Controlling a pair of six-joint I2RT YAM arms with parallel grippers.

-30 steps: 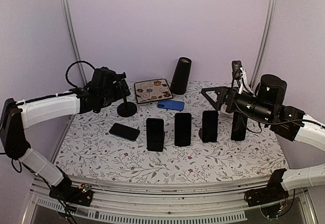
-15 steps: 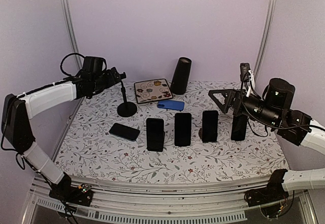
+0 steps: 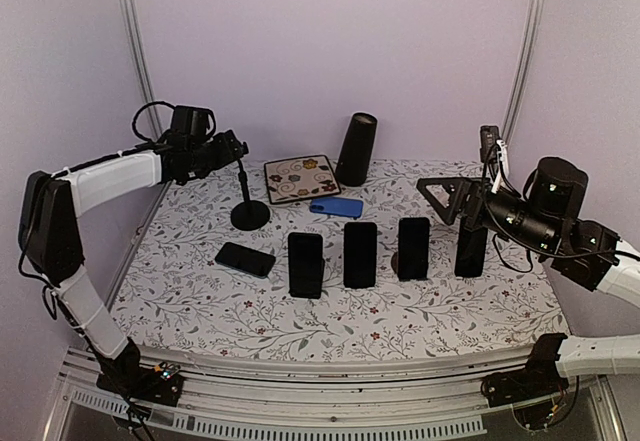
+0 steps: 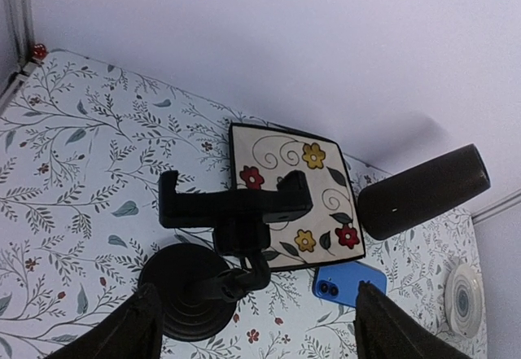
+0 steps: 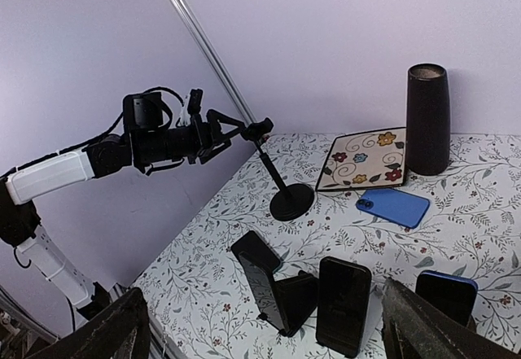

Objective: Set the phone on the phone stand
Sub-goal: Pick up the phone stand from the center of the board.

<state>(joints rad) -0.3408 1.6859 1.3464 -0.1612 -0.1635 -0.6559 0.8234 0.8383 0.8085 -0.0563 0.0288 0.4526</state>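
Observation:
The phone stand (image 3: 249, 209) is a black round base with a thin pole and a clamp head (image 4: 234, 205) on top, empty. My left gripper (image 3: 231, 148) hovers open at that head, fingers (image 4: 135, 332) closing around it. A blue phone (image 3: 336, 206) lies flat to the stand's right, also visible as the blue phone (image 4: 348, 282) in the left wrist view. A black phone (image 3: 245, 258) lies flat in front of the stand. My right gripper (image 3: 432, 193) hangs open above the right side, empty.
Several black phones (image 3: 360, 254) lean upright on small stands in a row across the middle. A floral tile (image 3: 302, 178) and a tall black cylinder (image 3: 355, 149) stand at the back. Purple walls close in behind and at both sides.
My left gripper moved sideways to the stand's clamp head, and its jaws narrowed slightly. My right arm drifted a little to the right.

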